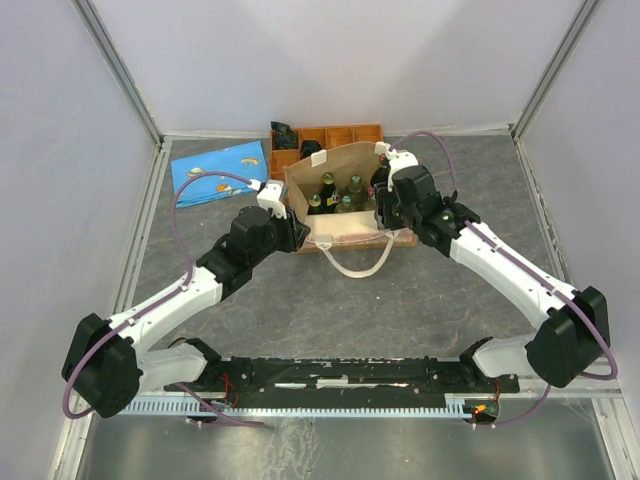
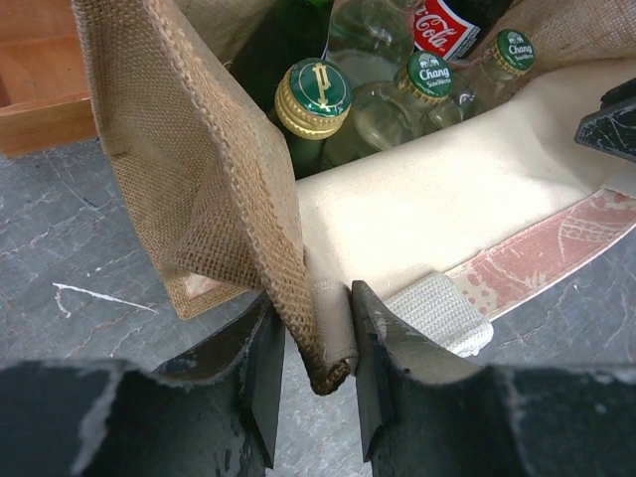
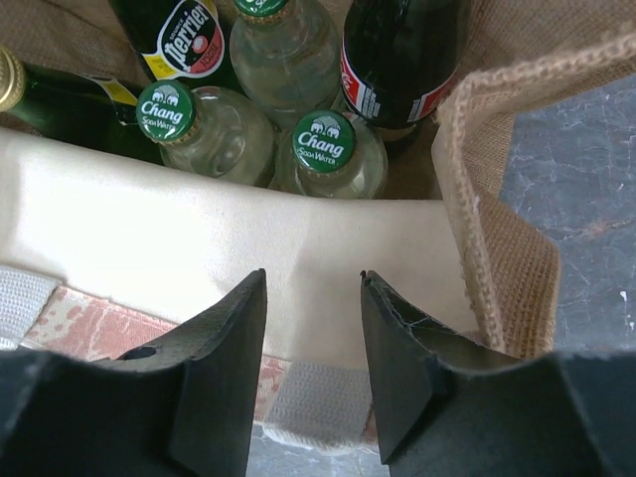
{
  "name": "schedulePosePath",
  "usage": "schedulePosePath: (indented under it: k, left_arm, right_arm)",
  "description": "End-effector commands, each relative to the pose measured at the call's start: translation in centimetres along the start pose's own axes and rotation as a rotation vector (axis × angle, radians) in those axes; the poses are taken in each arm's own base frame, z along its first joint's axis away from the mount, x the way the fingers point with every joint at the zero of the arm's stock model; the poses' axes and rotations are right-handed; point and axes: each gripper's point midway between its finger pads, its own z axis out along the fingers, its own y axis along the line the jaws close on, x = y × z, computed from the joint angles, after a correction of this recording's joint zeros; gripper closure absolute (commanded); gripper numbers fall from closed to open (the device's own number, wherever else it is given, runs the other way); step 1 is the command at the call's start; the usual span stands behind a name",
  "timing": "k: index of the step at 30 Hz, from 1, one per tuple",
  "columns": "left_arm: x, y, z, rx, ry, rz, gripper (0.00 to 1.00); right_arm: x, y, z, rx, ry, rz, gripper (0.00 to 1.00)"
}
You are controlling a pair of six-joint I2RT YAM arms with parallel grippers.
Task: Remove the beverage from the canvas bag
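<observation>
The tan canvas bag [image 1: 345,165] stands open at mid-table with several bottles inside. My left gripper [image 1: 288,218] is shut on the bag's near-left corner rim [image 2: 316,348], pinching burlap and cream lining. My right gripper [image 1: 388,198] is open and empty, over the bag's near wall [image 3: 199,229] by its right corner, jaws straddling nothing [image 3: 313,283]. Inside are three Chang soda water bottles [image 3: 323,139], a Perrier bottle [image 3: 184,35], a Coca-Cola bottle [image 3: 397,60] and a green bottle with a gold cap [image 2: 313,96]. A cream handle [image 1: 358,262] lies on the table in front.
An orange compartment tray [image 1: 345,133] sits right behind the bag, with a dark object [image 1: 285,135] in its left end. A blue printed sheet [image 1: 220,170] lies at the back left. White walls close in the grey table on three sides.
</observation>
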Motion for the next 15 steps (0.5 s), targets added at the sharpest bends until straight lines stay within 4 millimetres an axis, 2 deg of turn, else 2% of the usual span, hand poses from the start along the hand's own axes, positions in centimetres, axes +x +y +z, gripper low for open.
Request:
schedulePosePath:
  k: [1,4,15]
  left_arm:
    - [6.4,1.8,-0.5,-0.044,0.208,0.025,0.78]
    - [6.9,2.2,-0.5,-0.059,0.215,0.029,0.79]
    - [8.1,3.0,-0.5,-0.089,0.237,0.036,0.86]
  right_arm:
    - [-1.8,-0.7,1.0,0.051,-0.057,0.021,0.48]
    - [-2.1,-0.5,1.8,0.056,-0.065,0.022,0.43]
    - [-3.8,-0.9,4.2,0.119,-0.116,0.060,0.43]
